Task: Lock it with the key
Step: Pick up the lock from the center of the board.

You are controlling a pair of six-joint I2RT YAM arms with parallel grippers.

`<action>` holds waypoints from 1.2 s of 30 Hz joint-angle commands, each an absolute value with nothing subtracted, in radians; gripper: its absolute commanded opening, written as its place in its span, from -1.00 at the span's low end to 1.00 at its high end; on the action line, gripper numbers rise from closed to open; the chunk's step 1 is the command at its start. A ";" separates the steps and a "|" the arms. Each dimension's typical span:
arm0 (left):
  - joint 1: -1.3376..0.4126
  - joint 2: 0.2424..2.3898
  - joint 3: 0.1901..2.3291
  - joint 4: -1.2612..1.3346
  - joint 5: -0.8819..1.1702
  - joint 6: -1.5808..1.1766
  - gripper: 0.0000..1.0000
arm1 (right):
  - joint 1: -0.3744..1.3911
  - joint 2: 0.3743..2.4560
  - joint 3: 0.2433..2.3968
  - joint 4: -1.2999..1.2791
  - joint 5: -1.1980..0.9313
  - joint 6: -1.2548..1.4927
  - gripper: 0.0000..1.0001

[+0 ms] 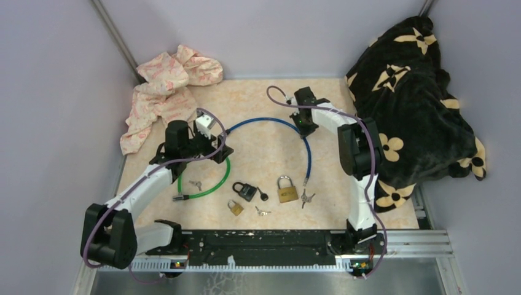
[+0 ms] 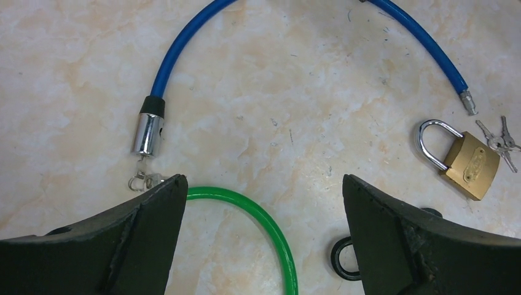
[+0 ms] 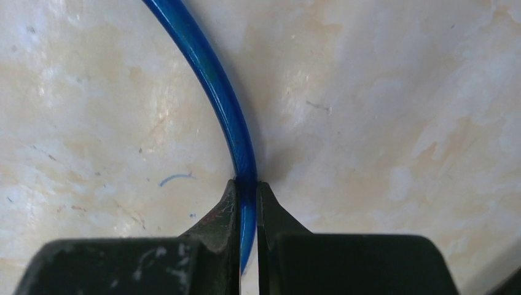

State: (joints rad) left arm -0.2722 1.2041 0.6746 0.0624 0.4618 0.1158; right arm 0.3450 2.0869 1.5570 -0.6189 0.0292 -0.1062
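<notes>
With my right gripper (image 3: 247, 185) clamped on the blue cable (image 3: 209, 67), far along its arc from the chrome barrel (image 2: 147, 132), and my left gripper (image 2: 264, 184) gaping near that barrel, I'd drag the cable's pin end (image 2: 468, 102) toward it slowly.

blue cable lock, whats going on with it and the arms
The right gripper is shut on the blue cable lock, midway along its cable. The left gripper hangs open near the chrome lock barrel, which has keys at its end. The pin end lies free, so nothing is locked yet. The green cable lock runs under the left gripper, and the padlocks lie apart from both grippers.
</notes>
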 commanded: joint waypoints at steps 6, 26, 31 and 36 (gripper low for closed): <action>-0.270 1.099 0.603 0.146 0.557 0.161 0.97 | 0.414 1.749 1.372 -0.462 0.103 -0.307 -1.00; -0.335 1.238 0.595 0.449 0.494 0.913 0.97 | 0.903 1.275 1.004 -0.101 0.183 -0.414 -1.00; -0.345 1.278 0.592 0.485 0.448 0.956 0.76 | 0.940 1.223 0.972 -0.079 0.167 -0.426 -1.00; -0.349 1.228 0.605 0.490 0.443 0.908 -0.98 | 0.939 1.186 0.944 -0.055 0.123 -0.402 -1.00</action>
